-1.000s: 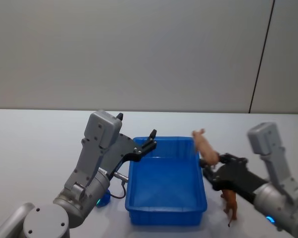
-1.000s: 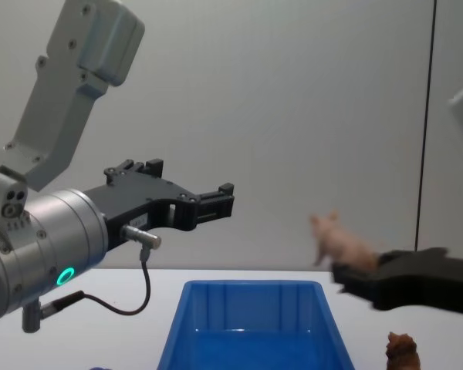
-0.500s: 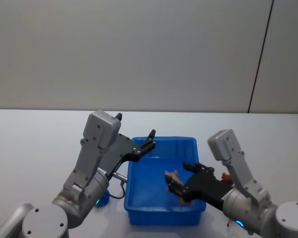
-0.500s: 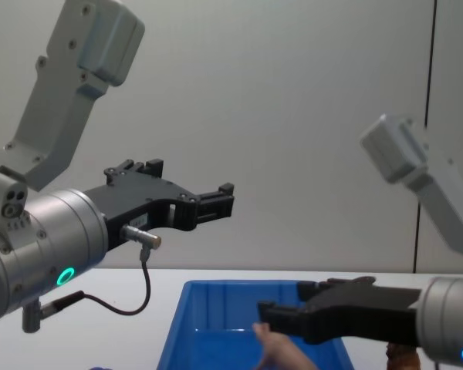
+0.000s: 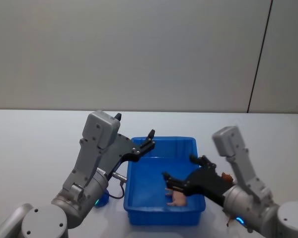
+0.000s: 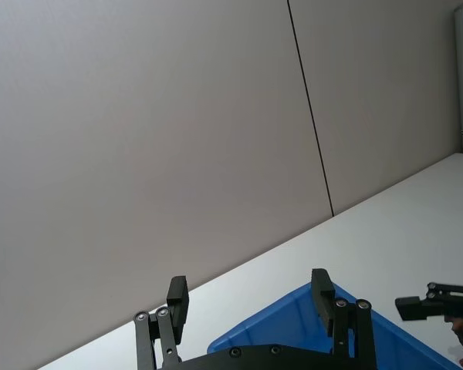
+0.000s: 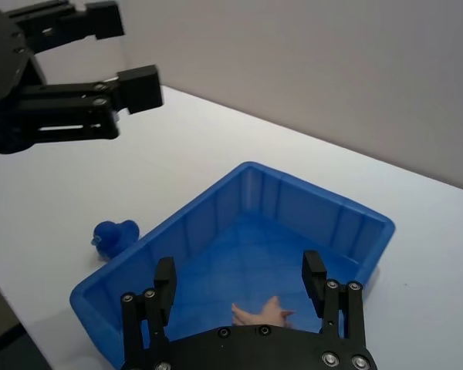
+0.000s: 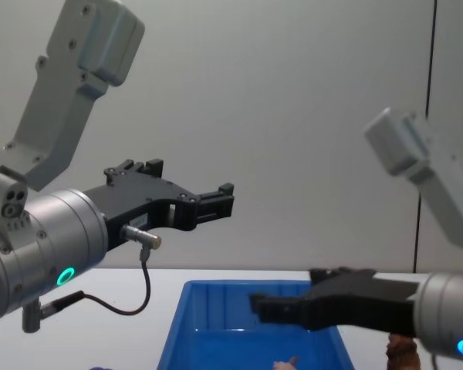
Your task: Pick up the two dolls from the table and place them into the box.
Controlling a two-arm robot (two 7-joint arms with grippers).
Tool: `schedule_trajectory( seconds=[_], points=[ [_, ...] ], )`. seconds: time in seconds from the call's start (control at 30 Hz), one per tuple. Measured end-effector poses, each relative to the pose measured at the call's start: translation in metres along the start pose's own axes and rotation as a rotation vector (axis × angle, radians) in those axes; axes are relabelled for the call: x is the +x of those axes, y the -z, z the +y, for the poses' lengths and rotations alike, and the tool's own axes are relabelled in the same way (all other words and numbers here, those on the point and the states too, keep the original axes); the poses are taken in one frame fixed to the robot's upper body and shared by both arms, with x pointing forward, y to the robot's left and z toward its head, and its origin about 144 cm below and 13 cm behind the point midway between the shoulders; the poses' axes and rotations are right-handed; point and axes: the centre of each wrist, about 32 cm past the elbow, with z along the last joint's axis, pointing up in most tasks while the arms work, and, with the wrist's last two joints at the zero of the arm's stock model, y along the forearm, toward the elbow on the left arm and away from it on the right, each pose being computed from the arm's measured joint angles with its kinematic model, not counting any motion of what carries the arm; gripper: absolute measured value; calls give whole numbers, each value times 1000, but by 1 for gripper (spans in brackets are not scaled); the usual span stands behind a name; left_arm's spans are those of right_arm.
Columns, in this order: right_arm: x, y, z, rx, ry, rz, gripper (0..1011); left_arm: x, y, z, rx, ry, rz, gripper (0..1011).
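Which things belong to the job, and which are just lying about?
Job: blue box; pale doll, inside it; brown doll, right of it; right tool, open over the box; left tool, open, idle near its left rim.
Lying about: small blue object, on the table left of it.

You have nothing to read here; no lettering, label, brand mark, number or sign is legible.
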Motion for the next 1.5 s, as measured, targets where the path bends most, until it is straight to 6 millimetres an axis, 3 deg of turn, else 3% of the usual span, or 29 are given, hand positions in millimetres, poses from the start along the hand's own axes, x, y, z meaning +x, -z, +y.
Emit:
schedule_trajectory(
  seconds=[0.37,0.87,1.5],
  points=[
    [16,5,-27,28,90,38,1001,0,0,0,0,0,0,1001],
    [35,26,-62,-64,193,79,1001,0,0,0,0,0,0,1001],
    [37,49,-65,-178,210,120,1001,0,0,0,0,0,0,1001]
  ],
)
